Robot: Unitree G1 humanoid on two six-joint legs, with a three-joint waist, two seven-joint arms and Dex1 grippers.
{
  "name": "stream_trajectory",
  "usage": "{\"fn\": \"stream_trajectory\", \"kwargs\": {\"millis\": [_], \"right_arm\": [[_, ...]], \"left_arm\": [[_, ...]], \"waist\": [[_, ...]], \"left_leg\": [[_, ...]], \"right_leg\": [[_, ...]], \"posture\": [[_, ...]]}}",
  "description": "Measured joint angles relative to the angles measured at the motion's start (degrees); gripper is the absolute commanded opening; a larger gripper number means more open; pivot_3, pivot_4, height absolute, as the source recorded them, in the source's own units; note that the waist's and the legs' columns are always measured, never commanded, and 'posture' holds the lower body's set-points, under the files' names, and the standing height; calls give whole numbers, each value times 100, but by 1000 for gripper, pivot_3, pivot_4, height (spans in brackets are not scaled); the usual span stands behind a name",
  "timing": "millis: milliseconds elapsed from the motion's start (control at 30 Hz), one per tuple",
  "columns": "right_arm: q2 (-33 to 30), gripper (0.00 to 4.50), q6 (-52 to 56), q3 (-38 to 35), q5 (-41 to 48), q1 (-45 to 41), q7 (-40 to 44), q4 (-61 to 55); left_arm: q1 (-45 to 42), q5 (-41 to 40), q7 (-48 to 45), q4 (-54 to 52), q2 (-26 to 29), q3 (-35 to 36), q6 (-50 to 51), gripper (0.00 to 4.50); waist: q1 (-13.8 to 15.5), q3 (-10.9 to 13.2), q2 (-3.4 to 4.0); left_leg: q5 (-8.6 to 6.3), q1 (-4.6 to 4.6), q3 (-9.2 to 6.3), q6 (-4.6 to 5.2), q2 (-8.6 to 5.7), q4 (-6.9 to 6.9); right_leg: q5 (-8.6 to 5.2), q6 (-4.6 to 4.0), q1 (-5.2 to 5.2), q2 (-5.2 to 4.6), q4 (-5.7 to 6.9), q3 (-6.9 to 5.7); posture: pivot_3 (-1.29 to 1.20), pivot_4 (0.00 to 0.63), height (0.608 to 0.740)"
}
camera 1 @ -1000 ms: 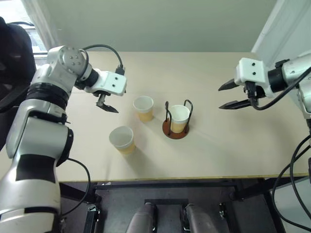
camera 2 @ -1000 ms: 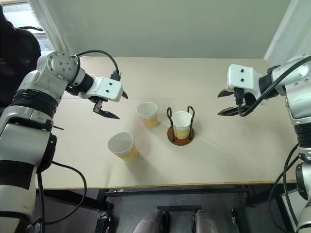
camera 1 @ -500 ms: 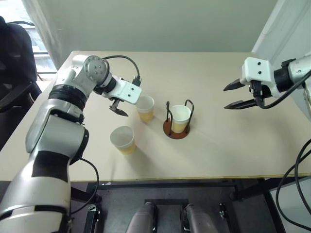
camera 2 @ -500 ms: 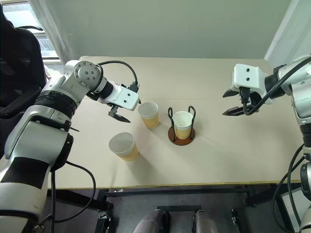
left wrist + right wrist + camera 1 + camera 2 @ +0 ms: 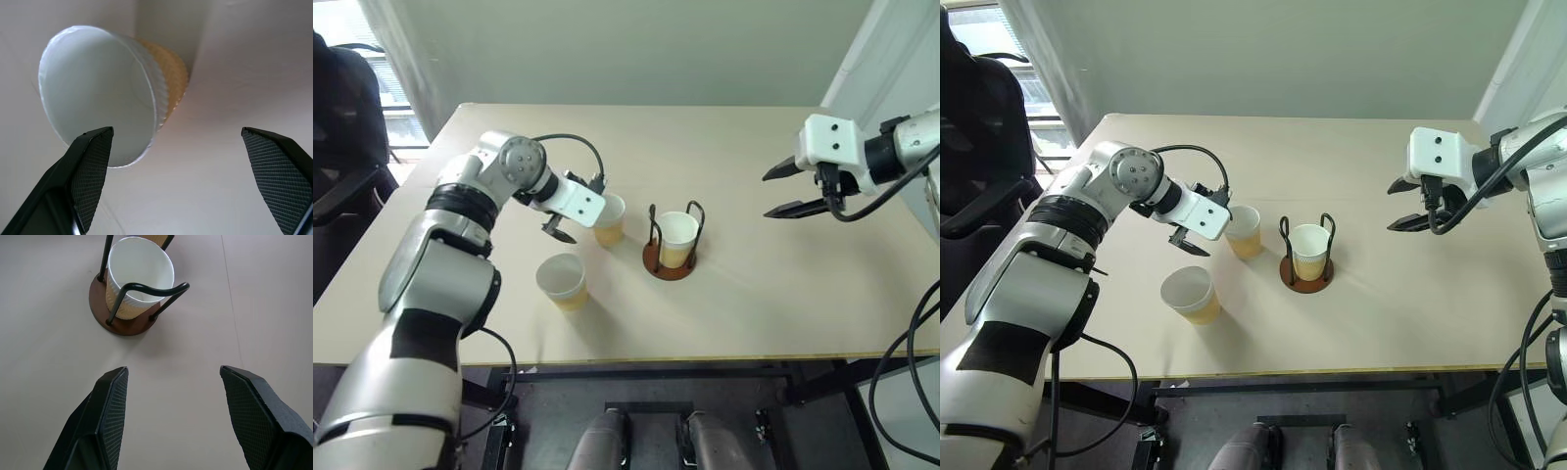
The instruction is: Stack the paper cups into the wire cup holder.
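**A:** ok so where's everything sitting right now?

**B:** Three paper cups on the beige table [image 5: 783, 294]. One cup [image 5: 676, 238] is already standing inside the wire cup holder [image 5: 668, 259], which sits near the middle of the table, brown disc base flat, black loops up around the cup. A second cup [image 5: 607, 217] stands upright just to the left of the holder, not touching it. The third cup [image 5: 561, 281] is nearer the front edge, left of the holder and a bit apart from the second one.

**A:** and the arms?

**B:** Left gripper [image 5: 570, 223] is close to the second cup, above it and to its left, pointing down and toward it. Its fingers [image 5: 90, 169] are spread wide; in the left wrist view one finger overlaps the cup's rim and the other is well off to the side over bare table. Nothing gripped. Can't tell if it's actually touching the cup.

**A:** right one?

**B:** Right gripper [image 5: 781, 188] hangs in the air well to the right of the holder, aimed back toward it, jaws parted and empty.
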Motion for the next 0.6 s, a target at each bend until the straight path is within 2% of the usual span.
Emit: {"fn": "stream_trajectory", "kwargs": {"millis": [133,233,433,567,600], "right_arm": [[-4,2984,-9,-1,0,0,-36,-38],[-10,3028,-14,-2,-4,0,-47,-44],[-14,3028,-90,-3,-14,0,-89,-28],[-22,3028,-246,-4,-19,0,-99,158],[-21,3028,-294,-3,-16,0,-86,228]], "left_arm": [[1,187,361,131,-146,-70,-104,4500],[0,230,447,191,-173,-84,-144,3870],[-8,302,415,293,-259,-120,-234,1605],[-92,135,-93,326,-255,7,-201,57],[-146,76,-268,333,-239,55,-149,23]], "waist": [[4,0,0],[1,0,0],[6,0,-1],[15,0,-2],[13,0,-1]], "left_leg": [[1,0,8,1,-4,0],[1,4,12,1,-4,-1],[1,4,13,1,-3,0],[1,-1,3,1,1,3],[2,0,10,1,-5,2]], "right_leg": [[2,2,0,4,-1,-3],[2,3,0,8,1,-5],[3,5,1,8,0,-5],[4,6,1,3,-1,2],[2,3,1,10,-2,-4]], "posture": [[0,150,740],[0,150,740],[0,150,740],[0,150,740],[0,150,740]]}}
